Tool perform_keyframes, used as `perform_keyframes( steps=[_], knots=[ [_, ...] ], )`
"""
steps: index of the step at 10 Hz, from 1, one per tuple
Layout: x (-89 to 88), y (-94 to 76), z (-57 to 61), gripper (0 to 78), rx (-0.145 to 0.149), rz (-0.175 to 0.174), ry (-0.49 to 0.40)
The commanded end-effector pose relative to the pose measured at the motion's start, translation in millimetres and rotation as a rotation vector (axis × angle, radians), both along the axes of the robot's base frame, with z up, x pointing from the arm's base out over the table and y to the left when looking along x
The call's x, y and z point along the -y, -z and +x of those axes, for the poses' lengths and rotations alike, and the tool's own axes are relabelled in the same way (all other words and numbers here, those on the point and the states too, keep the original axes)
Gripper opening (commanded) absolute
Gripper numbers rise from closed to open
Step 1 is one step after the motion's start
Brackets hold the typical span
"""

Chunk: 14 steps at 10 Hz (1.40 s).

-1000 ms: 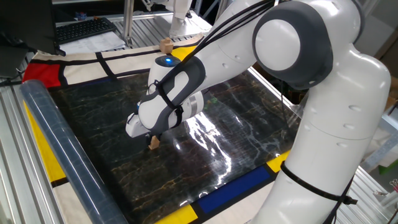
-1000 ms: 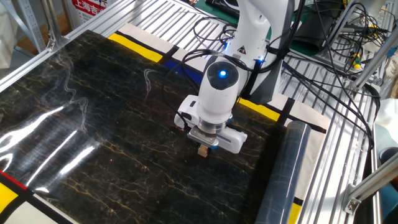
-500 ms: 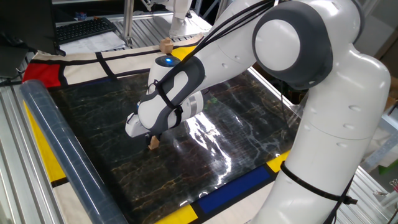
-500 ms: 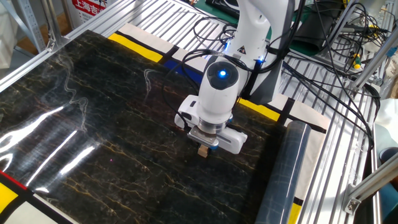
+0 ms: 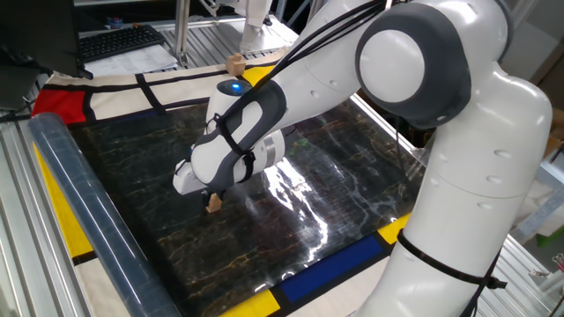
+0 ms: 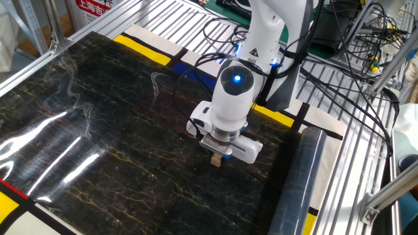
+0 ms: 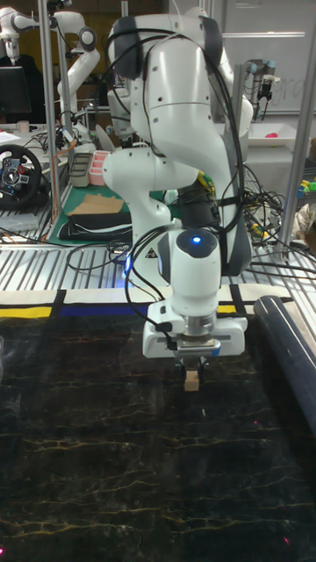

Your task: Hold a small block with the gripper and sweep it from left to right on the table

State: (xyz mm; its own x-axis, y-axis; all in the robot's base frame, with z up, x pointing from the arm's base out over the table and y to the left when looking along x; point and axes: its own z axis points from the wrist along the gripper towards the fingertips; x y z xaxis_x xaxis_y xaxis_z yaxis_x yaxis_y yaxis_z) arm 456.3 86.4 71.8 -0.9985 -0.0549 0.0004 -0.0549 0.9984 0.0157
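- The wide glossy black table with brown marble-like veins filled most of the other fixed view; in that view the open run of surface lay toward the left and lower left of the frame, and the clear plastic roll bounded it along the right.
- The big white robot arm with grey joints reached down from the right of one fixed view, its blue-lit wrist pointing straight down at the sheet.
- The small white two-fingered gripper hung directly under that wrist, fingers pinched in on the block and pointing downward.
- The tiny tan-brown wooden small block sat directly below the gripper, held between the fingertips, low over the table near the centre of the tall fixed view; whether its underside touched the sheet could not be told.
- Since the block lay in line beneath the hand, not off to a side, the coming sweep seemed to turn only on sideways travel, away from the roll in the other fixed view.
- A slightly larger, paler wooden cube rested well apart at the upper centre of one fixed view.
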Motion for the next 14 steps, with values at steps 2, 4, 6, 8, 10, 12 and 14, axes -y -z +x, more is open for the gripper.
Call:
perform_keyframes(
  steps=[2,4,6,8,10,12,14],
  knots=[
    [-35.1,6.1,-33.9,1.2,-0.021,0.037,0.059],
    [-41.0,6.7,-36.7,1.2,-0.021,0.039,0.071],
    [-41.5,7.0,-36.7,1.2,-0.021,0.051,0.072],
    [-42.9,6.6,-37.3,1.2,-0.023,0.061,0.079],
    [-44.0,6.0,-37.7,1.2,-0.024,0.07,0.087],
    [-46.0,4.3,-36.7,1.2,-0.027,0.082,0.099],
    [-50.4,0.5,-34.0,1.2,-0.032,0.088,0.12]
  ],
)
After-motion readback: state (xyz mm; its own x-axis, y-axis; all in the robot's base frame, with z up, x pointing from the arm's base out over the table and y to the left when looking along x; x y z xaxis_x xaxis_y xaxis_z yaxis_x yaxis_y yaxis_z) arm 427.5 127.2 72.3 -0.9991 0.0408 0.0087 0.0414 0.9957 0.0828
